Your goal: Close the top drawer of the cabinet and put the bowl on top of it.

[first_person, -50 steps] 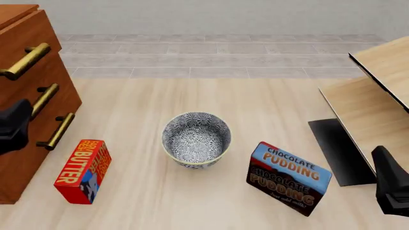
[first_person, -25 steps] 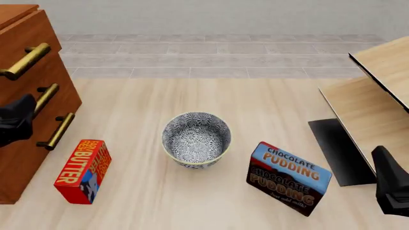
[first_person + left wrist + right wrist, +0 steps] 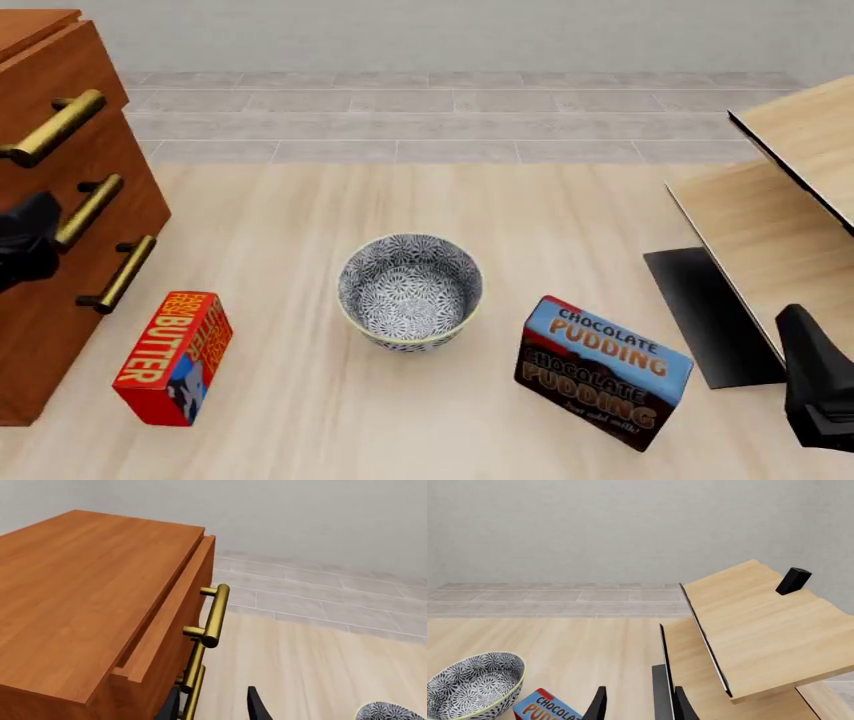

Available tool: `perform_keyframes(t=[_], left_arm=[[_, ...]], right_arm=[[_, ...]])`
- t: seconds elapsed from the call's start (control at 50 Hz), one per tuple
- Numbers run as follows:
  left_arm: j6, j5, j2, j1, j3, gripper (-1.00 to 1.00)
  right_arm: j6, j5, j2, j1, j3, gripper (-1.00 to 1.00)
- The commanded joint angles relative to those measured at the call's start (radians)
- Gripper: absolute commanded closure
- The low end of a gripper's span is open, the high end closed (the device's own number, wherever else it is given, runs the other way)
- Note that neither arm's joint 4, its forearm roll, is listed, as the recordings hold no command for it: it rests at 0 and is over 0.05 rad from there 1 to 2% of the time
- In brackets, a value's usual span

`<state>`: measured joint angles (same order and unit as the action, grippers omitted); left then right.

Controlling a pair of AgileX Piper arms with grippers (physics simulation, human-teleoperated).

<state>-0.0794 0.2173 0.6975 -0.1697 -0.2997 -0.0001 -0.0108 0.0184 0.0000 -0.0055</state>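
Top drawer [image 3: 170, 625] slightly ajar; left gripper [image 3: 213, 707] spread, empty; should push the front squarely, beside handle [image 3: 215, 615].

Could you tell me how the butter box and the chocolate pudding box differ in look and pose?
The butter box is red with yellow lettering; the chocolate pudding box is blue above and dark brown below. The butter box lies on a long side, its length running away from the camera; the pudding box stands on a long edge, wider than tall. The butter box lies left of the bowl, the pudding box right. Both rest on the table, apart from the bowl.
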Motion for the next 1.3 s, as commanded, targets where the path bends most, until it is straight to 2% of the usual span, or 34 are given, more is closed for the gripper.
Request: perform_keyframes(t=[0.02, 0.68, 1.3], left_arm=[[-0.006, 0.026, 0.037, -0.040, -0.008, -1.00], [-0.023, 0.101, 0.118, -0.147, -0.012, -1.00], [-0.016, 0.144, 0.153, -0.182, -0.014, -1.00]], right_arm=[[0.000, 0.004, -0.005, 0.000, 0.000, -1.00], [0.000, 0.004, -0.005, 0.000, 0.000, -1.00], [0.000, 0.004, -0.005, 0.000, 0.000, -1.00]])
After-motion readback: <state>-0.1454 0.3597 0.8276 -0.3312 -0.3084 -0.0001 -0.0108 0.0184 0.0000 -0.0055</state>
